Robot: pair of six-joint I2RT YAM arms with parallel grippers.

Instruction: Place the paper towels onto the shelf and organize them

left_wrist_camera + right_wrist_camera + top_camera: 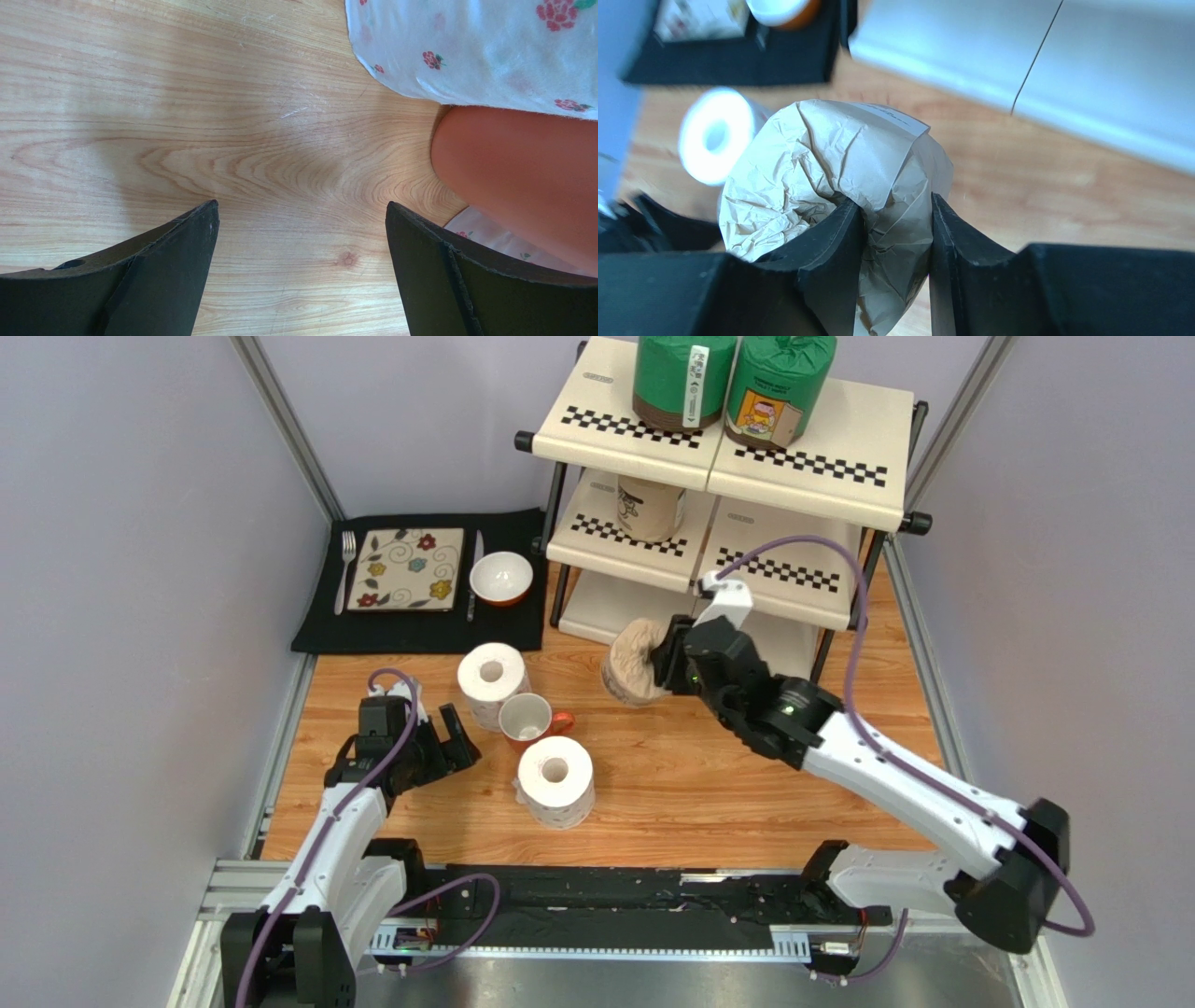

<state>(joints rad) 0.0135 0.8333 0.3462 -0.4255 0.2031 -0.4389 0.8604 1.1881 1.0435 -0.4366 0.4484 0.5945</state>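
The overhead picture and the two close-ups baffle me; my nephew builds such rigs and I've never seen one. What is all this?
Two robot arms are bolted at the near edge of a wooden table. One fixed camera looks down from above; each close-up comes from a wrist camera. The left gripper is open and empty near two white rolls and a mug. The right gripper pinches a tan-wrapped roll before the shelf, whose top tier holds two green rolls.

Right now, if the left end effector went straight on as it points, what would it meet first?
Probably the bare wooden table between its open fingers; the mug sits just beside that line.
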